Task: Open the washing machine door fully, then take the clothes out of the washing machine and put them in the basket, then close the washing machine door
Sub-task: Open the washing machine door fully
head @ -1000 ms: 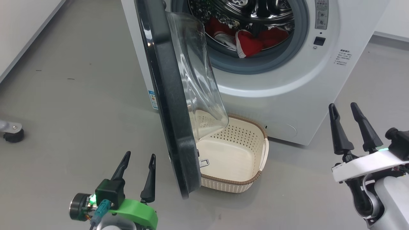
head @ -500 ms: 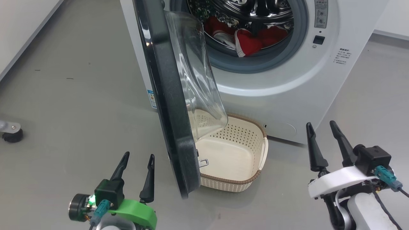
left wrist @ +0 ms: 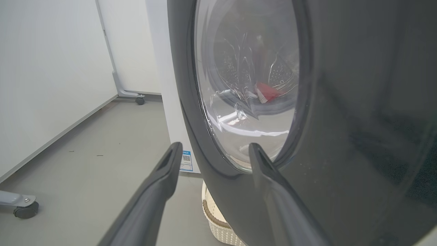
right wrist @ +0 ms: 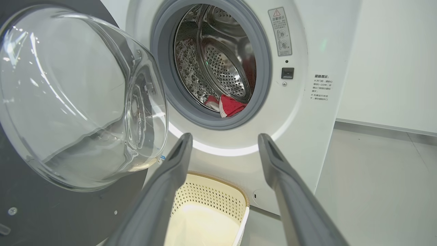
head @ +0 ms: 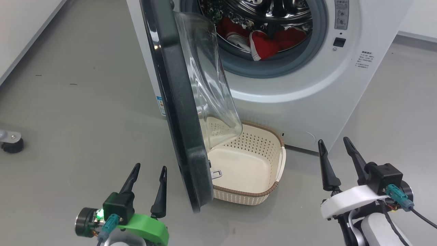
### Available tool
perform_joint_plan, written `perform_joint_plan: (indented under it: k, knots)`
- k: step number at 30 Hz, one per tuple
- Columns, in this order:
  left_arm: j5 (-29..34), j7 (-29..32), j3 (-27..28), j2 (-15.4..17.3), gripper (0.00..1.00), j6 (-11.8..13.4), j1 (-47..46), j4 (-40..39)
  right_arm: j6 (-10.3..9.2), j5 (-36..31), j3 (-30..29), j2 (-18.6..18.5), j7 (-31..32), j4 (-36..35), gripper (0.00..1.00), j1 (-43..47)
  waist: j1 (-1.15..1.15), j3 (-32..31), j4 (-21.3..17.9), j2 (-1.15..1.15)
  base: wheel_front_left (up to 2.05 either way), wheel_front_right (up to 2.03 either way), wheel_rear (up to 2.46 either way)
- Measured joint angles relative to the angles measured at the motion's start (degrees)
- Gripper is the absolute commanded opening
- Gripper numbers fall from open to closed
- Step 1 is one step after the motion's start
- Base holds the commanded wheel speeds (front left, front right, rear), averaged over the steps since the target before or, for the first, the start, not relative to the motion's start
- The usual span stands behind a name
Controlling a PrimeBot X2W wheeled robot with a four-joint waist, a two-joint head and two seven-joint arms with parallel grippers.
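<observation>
The white washing machine [head: 307,92] [right wrist: 307,41] stands ahead with its black-rimmed door [head: 177,102] [left wrist: 358,136] [right wrist: 68,102] swung out toward me, edge-on in the head view. Red clothes [head: 264,42] [right wrist: 230,105] lie in the steel drum. The cream basket [head: 263,196] [right wrist: 218,194] sits on the floor below the opening, partly behind the door. My left gripper [head: 148,168] [left wrist: 212,147] is open, just left of the door's lower edge, holding nothing. My right gripper [head: 333,141] [right wrist: 225,138] is open to the right of the basket, pointing at the machine front.
Grey floor [head: 78,102] spreads to the left, with a white wall [left wrist: 44,75] along it. A caster wheel on a metal leg [head: 10,143] [left wrist: 25,209] stands at far left. Another wheeled stand foot [left wrist: 131,95] sits by the back wall.
My right gripper has dropped and drawn back toward me and leftward, from beside the machine's lower front to low at the right. The left gripper and door stayed put.
</observation>
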Motion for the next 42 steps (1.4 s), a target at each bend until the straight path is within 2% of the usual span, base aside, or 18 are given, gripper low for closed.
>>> perform_joint_plan:
  k: [10,19,20,21,22,36,42]
  knots:
    - [-0.49,0.0,-0.23,0.0,1.0,0.0,0.0,0.09,0.63,-1.58,-1.65,1.89,0.0,1.14,1.0,0.23,0.0,-0.11,0.09,0.0,0.0,0.0,0.0]
    - [-0.49,0.0,-0.32,0.0,1.0,0.01,0.0,0.08,2.09,-3.48,-3.08,3.09,0.0,2.08,1.0,1.13,0.0,-0.29,0.26,0.0,0.0,0.0,0.0]
    - [-0.48,0.0,-0.32,0.0,0.61,0.01,0.0,0.08,2.13,-3.52,-3.2,3.19,0.0,2.18,1.0,1.13,0.0,-0.3,0.27,0.0,0.0,0.0,0.0]
    - [-0.48,0.0,-0.32,0.0,0.16,0.01,0.0,0.08,2.25,-3.63,-3.28,3.28,0.0,2.27,1.0,1.13,0.0,-0.32,0.28,0.0,0.0,0.0,0.0]
    - [-0.48,0.0,-0.34,0.0,0.0,0.01,0.0,0.08,2.52,-3.82,-3.38,3.39,0.0,2.34,1.0,1.13,0.0,-0.34,0.29,0.0,0.0,0.0,0.0]
    - [1.49,0.01,1.19,0.02,0.0,0.53,-0.14,-4.11,4.11,-5.86,-5.26,4.47,0.0,2.99,1.0,1.14,0.0,-0.31,0.6,0.0,0.0,0.0,0.0]
    - [3.36,0.0,3.48,0.03,0.0,0.93,-2.32,-12.34,4.39,-6.72,-6.09,4.7,0.0,3.12,1.0,1.19,0.0,-0.51,0.88,0.0,0.0,0.0,0.0]
